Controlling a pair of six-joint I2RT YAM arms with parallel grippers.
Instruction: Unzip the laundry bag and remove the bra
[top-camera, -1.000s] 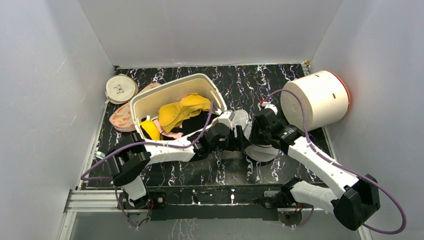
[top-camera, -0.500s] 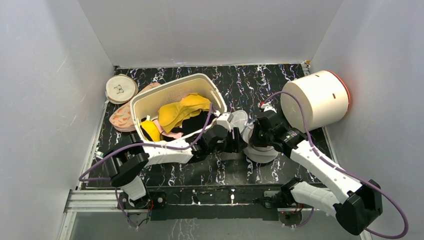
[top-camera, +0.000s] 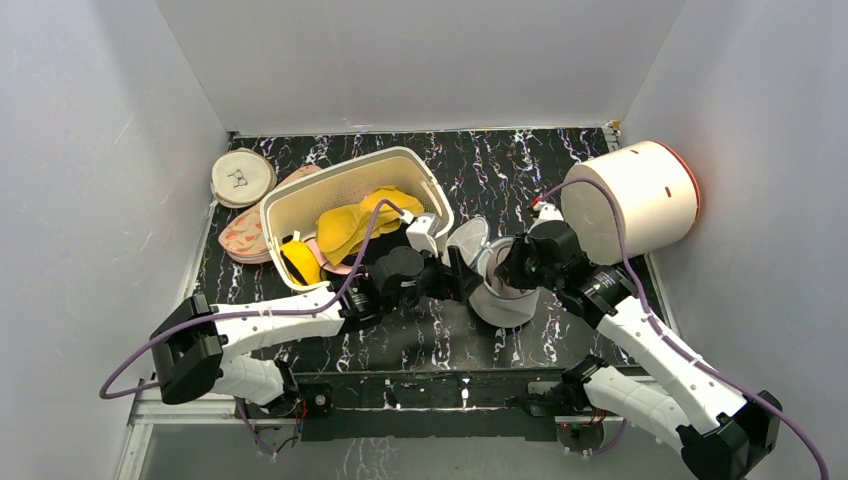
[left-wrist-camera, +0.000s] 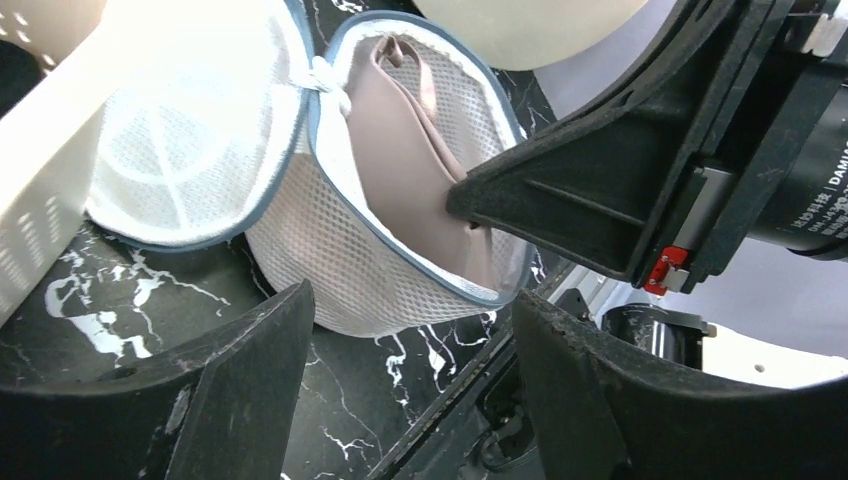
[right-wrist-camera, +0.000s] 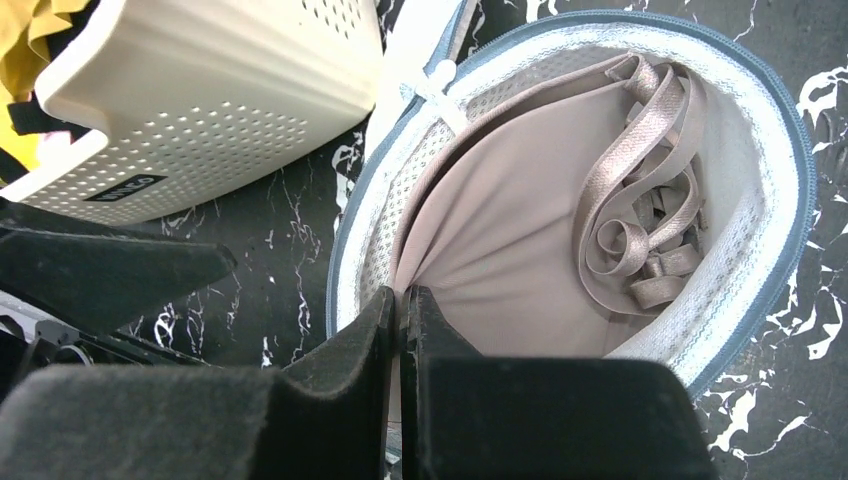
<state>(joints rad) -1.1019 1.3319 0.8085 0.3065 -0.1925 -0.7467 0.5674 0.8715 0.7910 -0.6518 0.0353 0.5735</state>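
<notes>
Inside the open bag the right fingers clench the bra at 7 o'clock of its rim; the left fingers, released, sit at its 9 o'clock

Coarse mesh laundry bag, smooth matt cloth bra.

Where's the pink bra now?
The bra lies inside the open laundry bag, just right of the basket in the right wrist view, pinched by the right gripper.
</notes>
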